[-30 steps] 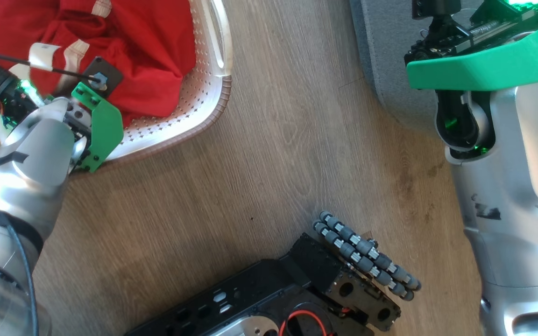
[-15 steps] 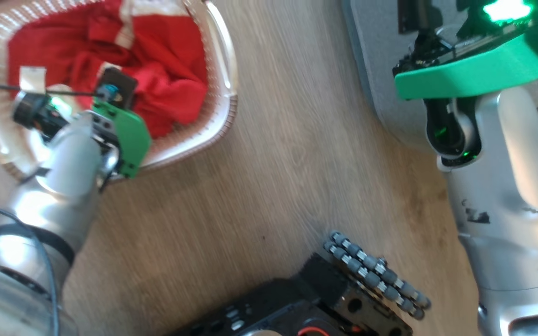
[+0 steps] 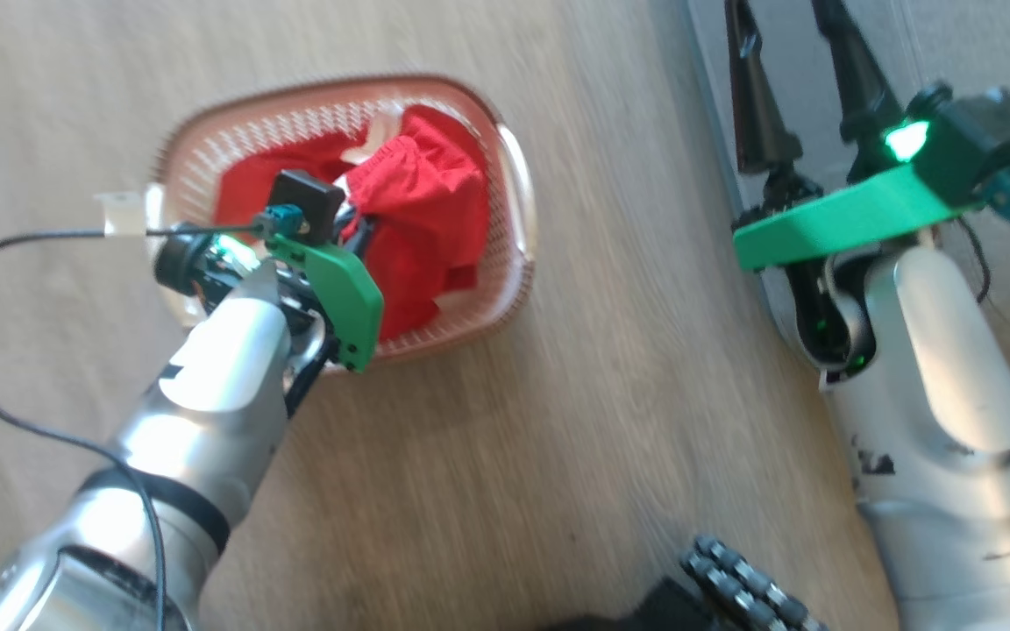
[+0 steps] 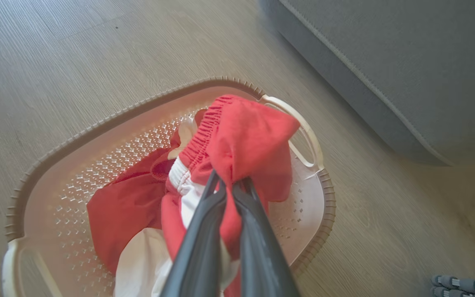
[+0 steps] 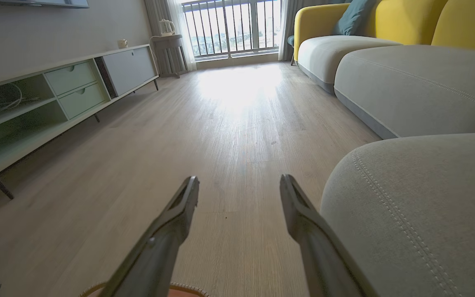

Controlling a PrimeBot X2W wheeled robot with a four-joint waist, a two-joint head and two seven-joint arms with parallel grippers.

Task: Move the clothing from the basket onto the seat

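- Pale wood-plank floor (image 3: 558,394); one low cabinet (image 5: 64,90) along the wall, and a railed window (image 5: 229,24) at the far end.
- Basket (image 4: 109,136): one, cream with a brown rim. It stands on the floor near the seat (image 5: 427,214), apart from it.
- Clothing (image 4: 254,136): one piece, red with white bands. A bunch is raised above the basket and the rest lies inside it.
- Left gripper (image 4: 230,181): two dark fingers, pinched tight on the raised red fold.
- Right gripper (image 5: 239,181): two dark fingers, spread wide and holding nothing, just beside the seat's rounded corner.
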